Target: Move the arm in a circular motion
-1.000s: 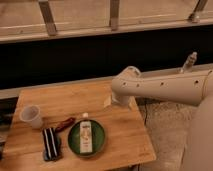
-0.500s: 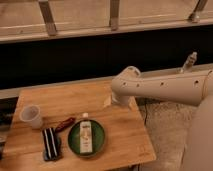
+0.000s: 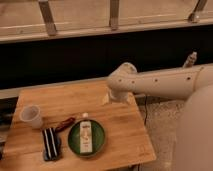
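Note:
The arm is a large cream-white tube with small dark screw holes. It reaches in from the right edge to a rounded elbow joint over the far right part of the wooden table. My gripper shows only as a pale shape just below the elbow, above the table's back right area. It holds nothing that I can see.
On the table stand a clear plastic cup, a green plate with a small white bottle lying on it, a black flat item and a reddish-brown item. A dark wall and railing run behind the table.

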You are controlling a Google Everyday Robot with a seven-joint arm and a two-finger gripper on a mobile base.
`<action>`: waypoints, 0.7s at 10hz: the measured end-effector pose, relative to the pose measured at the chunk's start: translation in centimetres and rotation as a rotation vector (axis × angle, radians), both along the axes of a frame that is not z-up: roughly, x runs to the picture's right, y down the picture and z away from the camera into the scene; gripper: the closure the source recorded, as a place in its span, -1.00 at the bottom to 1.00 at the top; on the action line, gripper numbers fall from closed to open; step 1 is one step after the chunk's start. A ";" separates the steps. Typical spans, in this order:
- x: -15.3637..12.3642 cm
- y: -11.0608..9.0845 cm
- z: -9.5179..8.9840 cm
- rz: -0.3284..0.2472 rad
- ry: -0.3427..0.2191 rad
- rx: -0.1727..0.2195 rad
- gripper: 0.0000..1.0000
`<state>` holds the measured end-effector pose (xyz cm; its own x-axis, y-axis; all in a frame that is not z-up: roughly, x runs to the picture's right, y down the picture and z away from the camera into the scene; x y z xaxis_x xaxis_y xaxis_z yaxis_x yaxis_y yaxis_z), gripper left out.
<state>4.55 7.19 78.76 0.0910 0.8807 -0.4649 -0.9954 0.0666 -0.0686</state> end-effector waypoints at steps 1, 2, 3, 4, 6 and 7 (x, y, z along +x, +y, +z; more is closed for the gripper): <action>-1.1 -1.1 0.8 -0.032 -0.009 0.011 -0.60; -2.8 -2.6 1.8 -0.067 -0.025 0.024 -0.60; -5.1 -4.2 2.8 -0.105 -0.048 0.040 -0.60; -6.8 -5.4 3.5 -0.134 -0.069 0.053 -0.60; -11.6 -7.8 4.7 -0.208 -0.137 0.079 -0.60; -14.1 -8.4 4.8 -0.246 -0.177 0.083 -0.60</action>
<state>-9.51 -1.18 83.55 0.3793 0.8565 -0.3500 -0.9217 0.3167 -0.2239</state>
